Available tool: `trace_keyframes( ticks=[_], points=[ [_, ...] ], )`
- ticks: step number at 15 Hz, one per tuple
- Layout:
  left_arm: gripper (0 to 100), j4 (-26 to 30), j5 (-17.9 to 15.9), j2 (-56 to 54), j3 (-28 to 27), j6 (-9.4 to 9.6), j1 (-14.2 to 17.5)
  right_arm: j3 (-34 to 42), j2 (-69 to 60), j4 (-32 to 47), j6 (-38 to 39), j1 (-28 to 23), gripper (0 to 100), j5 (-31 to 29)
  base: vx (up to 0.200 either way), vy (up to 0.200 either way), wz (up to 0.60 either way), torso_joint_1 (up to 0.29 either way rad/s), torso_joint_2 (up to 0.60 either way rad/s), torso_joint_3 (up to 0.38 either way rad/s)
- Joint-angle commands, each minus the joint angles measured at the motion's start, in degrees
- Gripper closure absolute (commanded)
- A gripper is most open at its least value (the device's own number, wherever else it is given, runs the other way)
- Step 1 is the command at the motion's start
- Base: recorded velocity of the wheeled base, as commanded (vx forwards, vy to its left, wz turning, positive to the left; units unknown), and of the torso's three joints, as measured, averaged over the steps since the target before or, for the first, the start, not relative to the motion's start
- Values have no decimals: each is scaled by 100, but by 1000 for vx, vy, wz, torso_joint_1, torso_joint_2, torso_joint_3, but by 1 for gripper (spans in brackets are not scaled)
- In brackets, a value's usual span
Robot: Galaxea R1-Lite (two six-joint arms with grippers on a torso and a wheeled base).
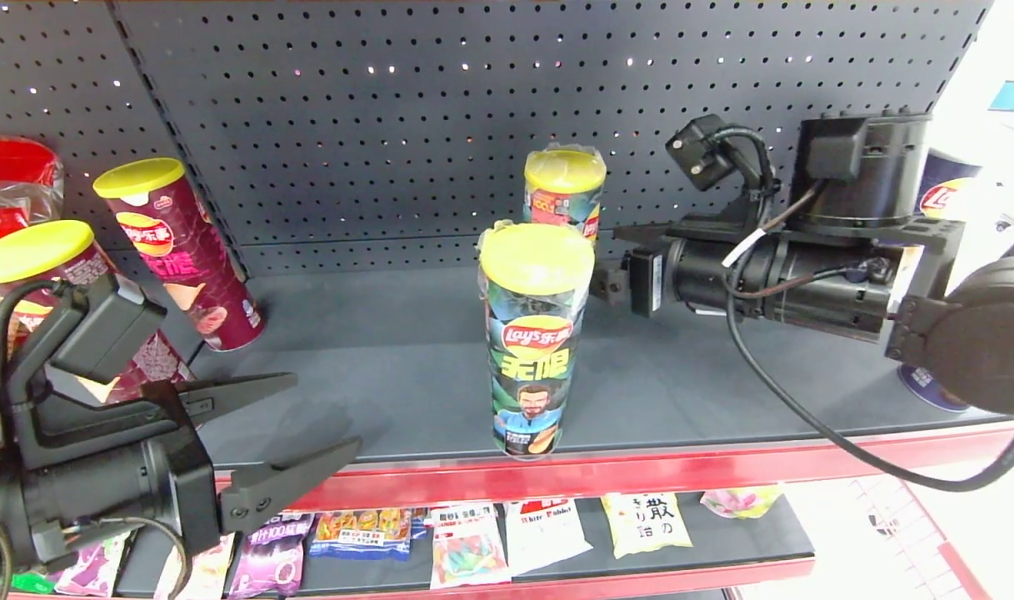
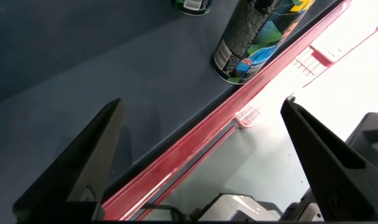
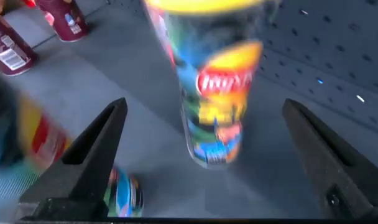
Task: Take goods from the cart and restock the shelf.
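The restocking looked partly done. On the grey shelf (image 1: 390, 367) the front green can (image 1: 533, 350) stood upright at the near red edge, about the middle, and the rear green can (image 1: 563, 192) stood upright behind it against the pegboard, the two apart. The right gripper (image 3: 204, 106) was on the shelf just right of these cans, its fingers spread wide and holding nothing. In its wrist view a green can stood upright ahead between the two fingers, touching neither, which read as a can set down and let go. The left gripper (image 1: 323, 414) hung at the near left by the shelf's red edge, also spread wide and empty. So a next item had not yet been picked up. Bare shelf lay left of the green cans, so there was room for more. How much was left to bring over could not be judged. By count: two green cans and two maroon cans (image 1: 182, 250) at the left. Two dark blue cans (image 1: 944, 196) stood at the far right, partly hidden by the right arm. Several packets (image 1: 548, 525) lay on the lower shelf (image 1: 723, 533).
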Motion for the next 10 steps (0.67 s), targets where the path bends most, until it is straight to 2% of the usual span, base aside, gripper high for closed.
trace_keyframes(
  ticks=[1,3,5,9,10],
  points=[
    [0,-4,1,218,-106,66,0,363,-520,-1,-1,-174,0,-120,0,0,0,0,0,0],
    [0,-4,1,332,-212,75,0,547,-696,-1,7,-324,0,-225,0,0,0,0,0,0],
    [0,5,80,499,-273,207,0,1057,-1329,26,131,-447,0,-234,0,0,0,0,0,0],
    [0,5,97,622,-273,347,0,1909,-2146,52,148,-464,0,-322,0,0,0,0,0,0],
    [0,5,89,727,-273,541,0,2252,-2524,70,148,-508,0,-489,0,0,0,0,0,0]
  ],
)
